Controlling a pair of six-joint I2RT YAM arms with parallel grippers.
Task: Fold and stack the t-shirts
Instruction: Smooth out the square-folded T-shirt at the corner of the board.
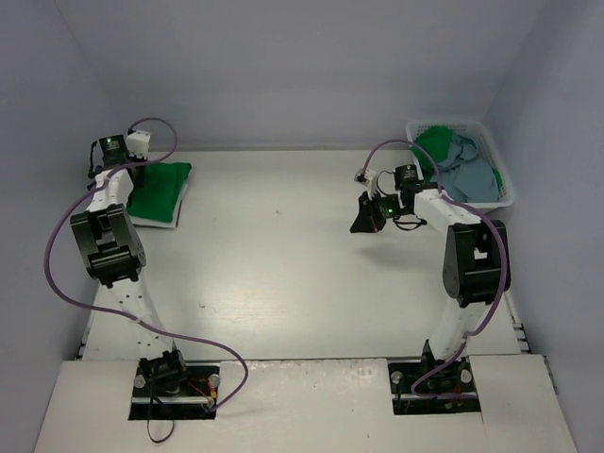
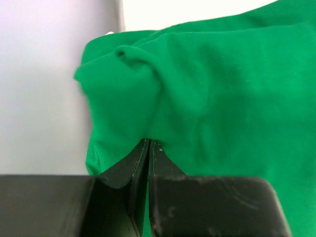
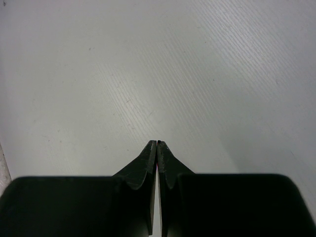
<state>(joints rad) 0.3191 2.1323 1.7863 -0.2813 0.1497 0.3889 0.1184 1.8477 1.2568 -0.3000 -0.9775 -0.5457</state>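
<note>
A folded bright green t-shirt (image 1: 160, 191) lies at the far left of the table, against the left wall. My left gripper (image 1: 140, 179) is at its left edge. In the left wrist view its jaws are shut, and the gripper (image 2: 149, 141) has its tips against the rumpled green t-shirt (image 2: 222, 89), with no cloth seen between them. Another green t-shirt (image 1: 436, 146) and a dusty blue-grey t-shirt (image 1: 472, 175) lie crumpled in the basket. My right gripper (image 1: 366, 215) hangs shut and empty over bare table (image 3: 148, 74), left of the basket; in its wrist view the gripper (image 3: 157, 142) holds nothing.
The white slotted basket (image 1: 451, 124) stands at the far right corner. Grey walls close in the table on the left, back and right. A purple cable loops off each arm.
</note>
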